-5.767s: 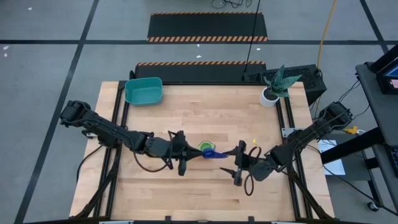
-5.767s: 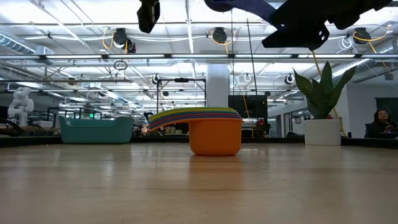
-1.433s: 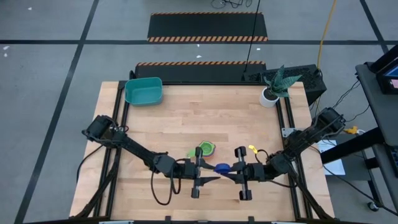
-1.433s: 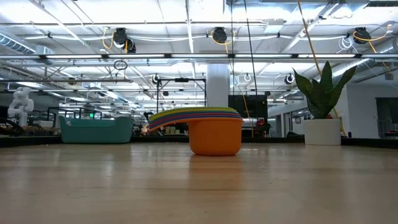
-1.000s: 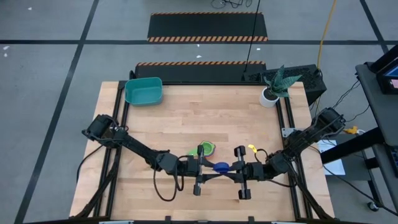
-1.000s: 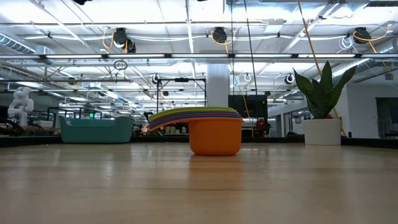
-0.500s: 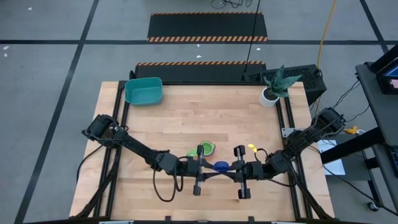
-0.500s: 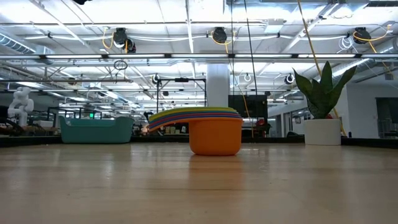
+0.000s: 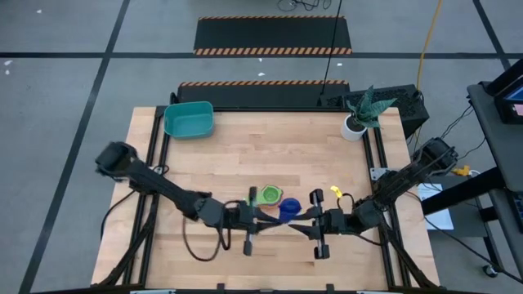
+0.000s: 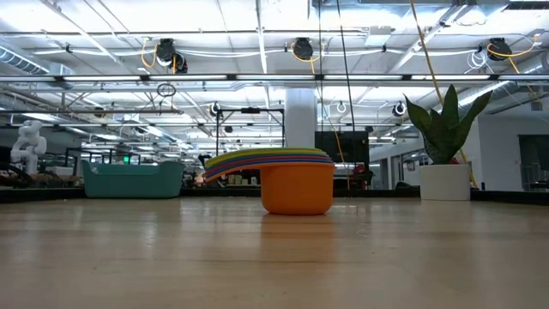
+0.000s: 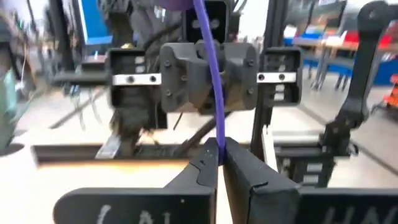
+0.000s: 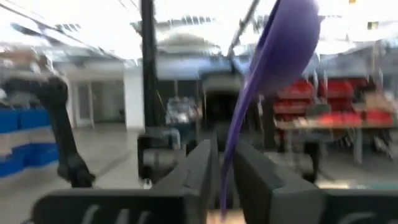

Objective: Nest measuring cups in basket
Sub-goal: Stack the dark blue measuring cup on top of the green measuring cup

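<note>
A blue measuring cup is up in the air over the table's middle. It stands on edge with its bowl up and its flat handle pointing down. My left gripper comes at it from the left and is shut on the handle. My right gripper faces it from the right, its fingers slightly apart on either side of the same handle. The other measuring cups sit nested in a stack, the orange one standing on the table. The teal basket stands at the far left corner. My left gripper pinches the handle between its two fingers, one on each flat face. The fingers lie level, coming from the table's left and across the handle. The cup is lifted clear, its bowl above the fingers. My right gripper's fingers flank the handle with a narrow gap; whether they touch it I cannot tell.
A white plant pot with a spiky plant stands at the far right corner. The stack lies just beyond the two grippers. Bare wood stretches between the stack and the basket, and along the near edge.
Both grippers and the blue cup between them have shifted a little toward the near edge, and the cup is still close beside the stack. My left arm's rear part has swung out toward the table's left edge.
</note>
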Motion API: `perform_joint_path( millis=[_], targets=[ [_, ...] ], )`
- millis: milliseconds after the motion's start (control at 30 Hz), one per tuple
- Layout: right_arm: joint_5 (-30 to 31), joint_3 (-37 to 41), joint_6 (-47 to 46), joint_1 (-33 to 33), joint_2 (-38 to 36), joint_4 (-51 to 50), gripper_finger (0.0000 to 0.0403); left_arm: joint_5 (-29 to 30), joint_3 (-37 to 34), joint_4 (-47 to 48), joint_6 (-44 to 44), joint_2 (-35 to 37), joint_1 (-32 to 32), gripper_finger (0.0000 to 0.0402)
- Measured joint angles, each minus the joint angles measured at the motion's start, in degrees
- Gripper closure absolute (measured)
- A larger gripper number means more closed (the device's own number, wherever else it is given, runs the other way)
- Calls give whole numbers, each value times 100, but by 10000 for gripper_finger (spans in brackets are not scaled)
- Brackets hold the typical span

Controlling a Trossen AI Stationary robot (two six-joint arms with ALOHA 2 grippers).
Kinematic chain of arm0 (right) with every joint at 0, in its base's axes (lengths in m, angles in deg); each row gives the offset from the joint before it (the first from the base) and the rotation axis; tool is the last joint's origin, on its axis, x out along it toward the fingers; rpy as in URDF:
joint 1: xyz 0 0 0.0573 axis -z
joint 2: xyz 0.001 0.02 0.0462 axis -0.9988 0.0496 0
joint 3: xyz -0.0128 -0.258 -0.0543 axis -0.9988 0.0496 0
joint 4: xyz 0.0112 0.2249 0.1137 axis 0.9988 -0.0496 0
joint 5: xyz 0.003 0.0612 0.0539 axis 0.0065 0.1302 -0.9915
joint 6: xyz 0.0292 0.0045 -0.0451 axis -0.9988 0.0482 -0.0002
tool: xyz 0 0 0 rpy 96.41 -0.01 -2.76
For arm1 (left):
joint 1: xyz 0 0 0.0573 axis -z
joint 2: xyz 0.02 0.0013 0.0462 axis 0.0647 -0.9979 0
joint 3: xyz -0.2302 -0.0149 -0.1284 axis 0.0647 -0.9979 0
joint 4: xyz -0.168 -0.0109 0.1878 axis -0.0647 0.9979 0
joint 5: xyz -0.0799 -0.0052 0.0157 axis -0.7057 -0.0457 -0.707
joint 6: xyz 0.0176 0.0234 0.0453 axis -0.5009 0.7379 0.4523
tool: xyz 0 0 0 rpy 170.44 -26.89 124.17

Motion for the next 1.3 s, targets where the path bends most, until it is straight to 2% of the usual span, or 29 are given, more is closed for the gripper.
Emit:
perform_joint_path(
  millis=[200, 333, 433, 667, 833, 1033, 1233, 1300],
  targets=[
    [279, 2, -1375, 44, -746, -2415, 281, 159, 0, 2464, -821, 951, 129, 395],
    [305, 2, -2354, 156, -1135, -3815, 258, 35, 5, 3627, -1236, 1169, 303, 384],
    [279, 2, -2815, 188, -1264, -4329, 253, -70, 5, 4302, -1381, 1169, 388, 380],
    [138, 2, -2927, 284, -1172, -4428, 258, -192, 0, 5401, -1890, 1068, 280, 393],
    [-618, 2, -3072, 494, -1003, -4415, 259, -749, -1, 5406, -1803, 866, 279, 386],
    [-1087, 4, -3070, 744, -800, -4404, 257, -1336, 2, 5385, -1582, 512, 286, 393],
    [-1958, 4, -3106, 906, -502, -4170, 251, -1597, 2, 5389, -1438, 303, 241, 391],
    [-1992, 4, -3205, 963, -423, -4198, 250, -1601, 2, 5383, -1429, 301, 206, 394]
  ],
)
